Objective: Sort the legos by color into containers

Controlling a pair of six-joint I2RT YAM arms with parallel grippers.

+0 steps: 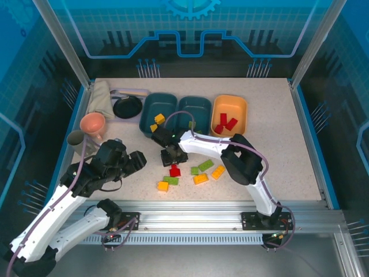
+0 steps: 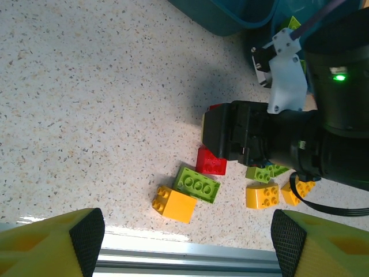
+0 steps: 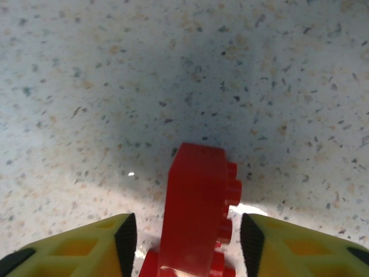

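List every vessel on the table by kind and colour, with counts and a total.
Dark teal bins: 2
Orange-yellow bin: 1
Cups: 2
Black pan: 1
Total: 6

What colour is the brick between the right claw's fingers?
Red. The brick shows best in the right wrist view.

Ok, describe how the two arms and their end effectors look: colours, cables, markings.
Both the left arm and right arm have white links with black joints, and a pale purple cable runs along each. The left end effector and right end effector have yellow fingers with black textured pads. A green light glows near the right wrist.
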